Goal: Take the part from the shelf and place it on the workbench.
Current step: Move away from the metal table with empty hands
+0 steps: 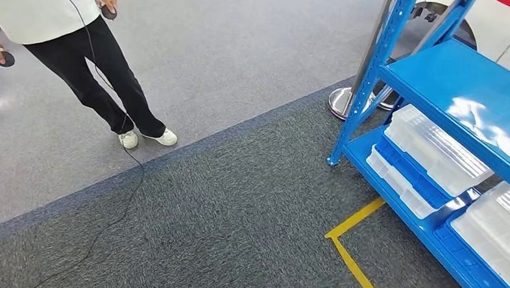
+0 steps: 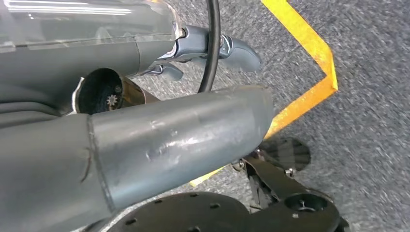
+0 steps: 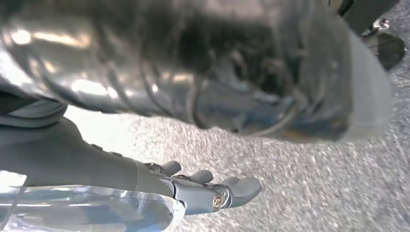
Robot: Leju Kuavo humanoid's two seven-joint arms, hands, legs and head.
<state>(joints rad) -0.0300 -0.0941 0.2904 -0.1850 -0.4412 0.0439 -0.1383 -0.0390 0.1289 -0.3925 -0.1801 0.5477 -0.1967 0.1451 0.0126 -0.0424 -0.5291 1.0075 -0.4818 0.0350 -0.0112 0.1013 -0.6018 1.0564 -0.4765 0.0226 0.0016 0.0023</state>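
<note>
Left hand (image 2: 193, 53) hangs over dark carpet beside a yellow floor-tape corner (image 2: 309, 82), fingers loosely apart, holding nothing; right hand (image 3: 193, 186) likewise – fingers slightly curled but apart, nothing in them, grey carpet (image 3: 309, 193) beneath. Head view: blue shelf (image 1: 444, 77) at right, clear lidded bins (image 1: 434, 146) on blue trays on its lower level – can't tell which holds the part. Person in black trousers (image 1: 100, 73) stands on the lighter carpet at left, a cable (image 1: 122, 208) trailing across the floor.

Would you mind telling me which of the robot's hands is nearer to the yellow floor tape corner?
Left. The left hand hangs just over the yellow tape corner; the right hand hangs over plain grey carpet, apparently farther off.
</note>
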